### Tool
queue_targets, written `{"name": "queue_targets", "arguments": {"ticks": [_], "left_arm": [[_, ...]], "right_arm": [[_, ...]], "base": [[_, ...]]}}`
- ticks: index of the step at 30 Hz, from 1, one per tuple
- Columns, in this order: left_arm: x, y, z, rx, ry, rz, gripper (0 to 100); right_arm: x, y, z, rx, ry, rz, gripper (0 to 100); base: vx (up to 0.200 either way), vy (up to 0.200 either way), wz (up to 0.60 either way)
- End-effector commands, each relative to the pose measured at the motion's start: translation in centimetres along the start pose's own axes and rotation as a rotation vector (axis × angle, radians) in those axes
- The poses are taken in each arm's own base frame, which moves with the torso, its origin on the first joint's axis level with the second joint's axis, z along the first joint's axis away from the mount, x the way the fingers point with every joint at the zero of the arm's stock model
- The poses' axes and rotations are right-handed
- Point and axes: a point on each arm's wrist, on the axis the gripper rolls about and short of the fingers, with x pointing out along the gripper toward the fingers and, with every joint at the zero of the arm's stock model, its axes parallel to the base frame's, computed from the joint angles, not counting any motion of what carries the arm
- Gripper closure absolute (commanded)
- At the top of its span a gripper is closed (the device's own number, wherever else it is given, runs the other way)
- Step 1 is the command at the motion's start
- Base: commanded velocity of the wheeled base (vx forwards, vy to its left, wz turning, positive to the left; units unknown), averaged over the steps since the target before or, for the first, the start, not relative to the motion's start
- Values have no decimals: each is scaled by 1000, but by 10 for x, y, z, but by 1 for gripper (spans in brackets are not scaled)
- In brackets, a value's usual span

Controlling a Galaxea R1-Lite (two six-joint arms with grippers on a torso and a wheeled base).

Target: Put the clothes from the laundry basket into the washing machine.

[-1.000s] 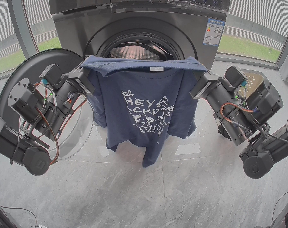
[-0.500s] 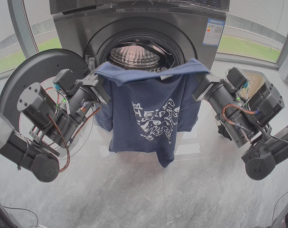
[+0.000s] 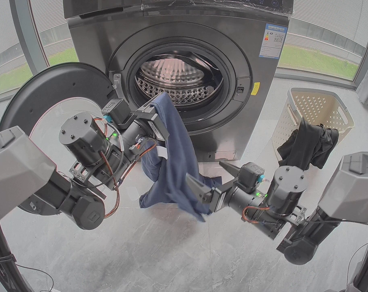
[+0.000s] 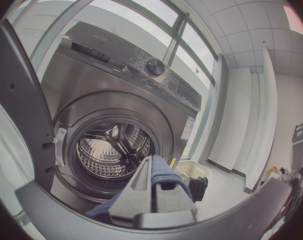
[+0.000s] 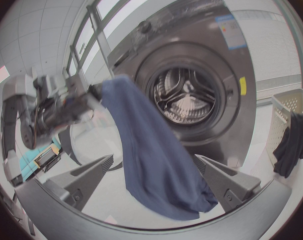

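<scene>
In the head view, the left tool (image 3: 158, 102) is clamped on one end of the blue shirt (image 3: 178, 159), just in front of the washer (image 3: 94, 41) opening. The shirt hangs from it in a long fold, its low end above the floor (image 3: 151, 244). The washer door (image 3: 50, 86) stands open on the left. The right tool (image 3: 212, 178) sits low beside the shirt's hem, fingers apart; whether they touch the cloth I cannot tell. The basket (image 3: 313, 100) stands right of the washer, with a black garment (image 3: 309, 142) draped over its rim.

In the left wrist view, the left tool (image 4: 154, 180) is pinched together on blue cloth, pointing at the drum (image 4: 104, 154). The basket (image 4: 193, 169) is beyond.

In the right wrist view, the right tool (image 5: 152, 159) is spread wide, and the shirt (image 5: 148, 144) hangs between its fingers (image 5: 91, 174).
</scene>
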Motion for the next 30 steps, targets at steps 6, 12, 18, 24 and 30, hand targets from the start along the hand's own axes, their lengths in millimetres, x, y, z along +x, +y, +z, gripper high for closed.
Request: {"name": "queue_targets", "arguments": {"ticks": [6, 12, 18, 24, 30], "left_arm": [[16, -2, -10, -8, -27, -6, 100], [14, -16, 2, -20, -53, -40, 100], [9, -40, 27, -45, -106, -99, 100], [2, -50, 42, -57, -131, -127, 100], [-3, -57, 63, -66, -172, -155, 100]], "right_arm": [[18, -23, -70, -36, 178, -19, 0], [58, -49, -68, -54, 65, -71, 0], [89, -57, -71, -74, -16, -64, 0], [110, -59, -70, -84, -79, -40, 0], [128, -60, -69, -99, -122, -31, 0]], "base": [[0, 0, 0], [0, 0, 0], [0, 0, 0], [0, 0, 0], [0, 0, 0]]}}
